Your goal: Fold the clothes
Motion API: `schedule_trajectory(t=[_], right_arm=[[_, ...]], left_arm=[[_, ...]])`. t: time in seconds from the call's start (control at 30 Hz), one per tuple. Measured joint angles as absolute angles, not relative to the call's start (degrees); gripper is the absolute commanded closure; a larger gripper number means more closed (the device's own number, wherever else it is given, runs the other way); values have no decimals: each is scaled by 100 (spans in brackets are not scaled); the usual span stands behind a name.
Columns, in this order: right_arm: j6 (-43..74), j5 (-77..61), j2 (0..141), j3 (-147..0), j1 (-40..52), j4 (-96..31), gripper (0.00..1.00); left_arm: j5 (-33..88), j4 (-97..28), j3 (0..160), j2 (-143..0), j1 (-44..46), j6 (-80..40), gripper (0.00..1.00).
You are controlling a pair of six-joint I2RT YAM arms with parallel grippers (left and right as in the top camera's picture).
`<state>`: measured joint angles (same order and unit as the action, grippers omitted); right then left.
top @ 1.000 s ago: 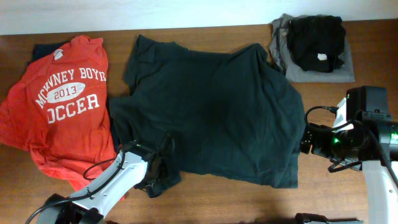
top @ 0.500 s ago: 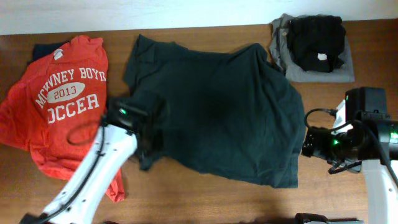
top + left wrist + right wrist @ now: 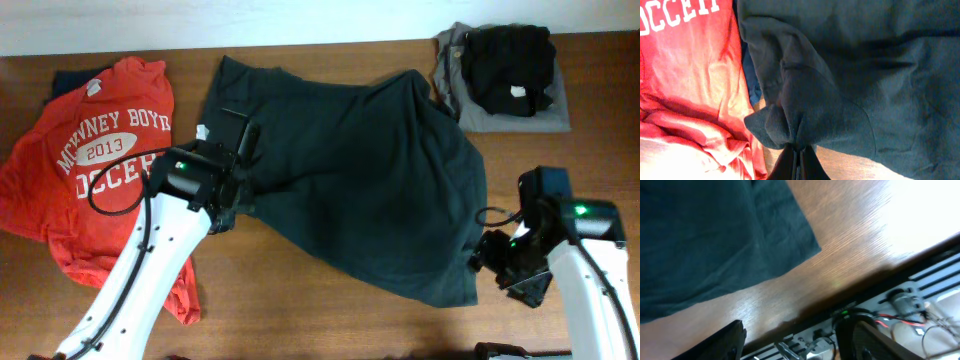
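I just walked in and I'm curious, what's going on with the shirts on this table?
The left hand is shut on a bunched edge of the dark green T-shirt, which lies spread on the table. The right hand is open and empty beside the shirt's opposite lower corner. A red T-shirt lies unfolded on the left; a black shirt sits on a grey shirt at the far right.

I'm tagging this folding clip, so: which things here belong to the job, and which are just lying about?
Job: dark green T-shirt, pinched by left gripper; red T-shirt; grey T-shirt with black T-shirt on it.
Lying about: dark blue fabric under the red one, kind unclear; wiring past the table edge.
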<state>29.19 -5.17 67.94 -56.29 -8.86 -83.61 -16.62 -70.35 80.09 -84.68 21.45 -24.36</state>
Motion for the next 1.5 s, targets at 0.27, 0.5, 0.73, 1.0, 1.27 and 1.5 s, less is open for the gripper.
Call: schedule_trajectory(t=[0.27,0.5,0.73,1.0,1.27,1.5], right_arm=[[3212,-923,6820,-4499,-886,-7183,30],[4101,-934,6820,-3719,-886,-6547,35],[4578,-703,6814,-3201,-886,-5822,46],[4700,-652,6820,-2952,-886,-5212,51],[4797,-648,7059,-2895,-886,-5218,45],[4788,-751,7640,-3035,-888,-5050,77]], left_arm=[[-1741,-6904,7999,-8788,2123,-2416,99],[-1743,-6770,7992,-8809,2119,-2416,99],[-1741,-6665,7985,-8809,2119,-2416,99],[-1739,-6632,7981,-8809,2119,-2416,99],[-1739,-6632,7981,-8809,2119,-2416,99],[-1737,-6632,7981,-8809,2119,-2416,99]])
